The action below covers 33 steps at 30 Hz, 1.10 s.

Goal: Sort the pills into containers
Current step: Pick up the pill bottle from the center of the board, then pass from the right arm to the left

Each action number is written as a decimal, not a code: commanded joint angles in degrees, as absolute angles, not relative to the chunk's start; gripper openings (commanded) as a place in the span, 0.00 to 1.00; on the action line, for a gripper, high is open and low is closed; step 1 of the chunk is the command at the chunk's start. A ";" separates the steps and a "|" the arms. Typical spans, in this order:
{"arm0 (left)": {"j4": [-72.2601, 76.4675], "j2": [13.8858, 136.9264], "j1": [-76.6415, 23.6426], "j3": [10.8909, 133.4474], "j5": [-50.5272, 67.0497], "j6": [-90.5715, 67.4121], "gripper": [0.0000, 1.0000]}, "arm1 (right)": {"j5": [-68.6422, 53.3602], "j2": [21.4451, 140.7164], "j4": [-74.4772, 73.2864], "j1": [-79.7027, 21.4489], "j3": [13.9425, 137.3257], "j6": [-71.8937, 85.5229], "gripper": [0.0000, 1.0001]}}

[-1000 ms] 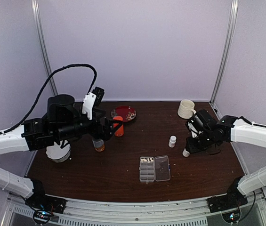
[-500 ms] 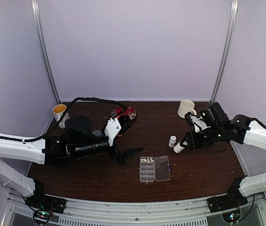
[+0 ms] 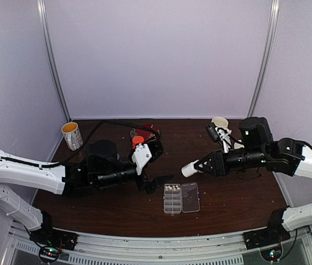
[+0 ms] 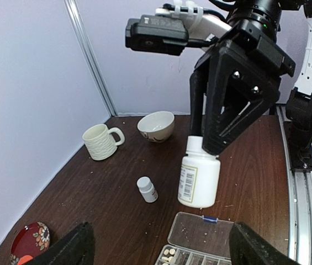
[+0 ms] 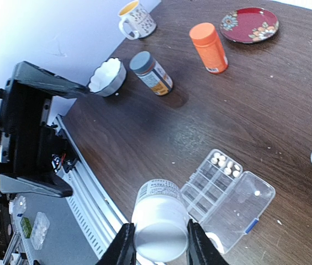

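Observation:
The clear organiser box [image 3: 181,197] lies open near the table's front, lid flat to its right. Cream pills [image 5: 225,164] fill its far end compartment and show in the left wrist view [image 4: 169,254]; one pill [image 5: 257,193] lies on the lid. My right gripper [image 3: 201,165] is shut on a white bottle [image 3: 189,168], held sideways in the air just beyond the box. It grips the neck end, bottom facing outward [image 5: 160,221]. My left gripper [image 3: 157,165] is wide open and empty, just left of the box, facing the bottle [image 4: 200,179].
A small white bottle [image 4: 147,189] stands right of the box. An orange bottle [image 5: 210,47], a grey-capped brown bottle [image 5: 151,73], a white bowl [image 5: 109,77], a patterned mug [image 3: 72,135] and a red plate [image 3: 147,132] stand at back left. A cream mug [image 3: 219,122] and a bowl [image 4: 156,125] stand at back right.
My right gripper has lifted the white bottle off the table and carried it left, tipped sideways. My left arm has dropped a little and reached right, towards the organiser box.

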<state>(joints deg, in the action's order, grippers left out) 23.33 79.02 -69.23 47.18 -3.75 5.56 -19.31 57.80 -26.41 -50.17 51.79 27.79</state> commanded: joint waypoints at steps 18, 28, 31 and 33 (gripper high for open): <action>29.10 80.86 -70.21 49.40 4.39 8.96 0.76 | -20.61 61.17 -14.71 -58.57 57.39 30.27 0.10; 29.34 80.42 -70.16 49.10 3.23 8.86 0.63 | -20.66 61.76 -15.07 -59.11 57.24 30.26 0.10; 29.36 80.21 -70.20 49.07 3.24 9.02 0.56 | -20.56 61.72 -15.06 -59.15 57.00 30.31 0.09; 29.36 80.03 -70.15 49.05 3.24 9.13 0.50 | -20.48 61.70 -15.23 -59.19 57.03 30.26 0.10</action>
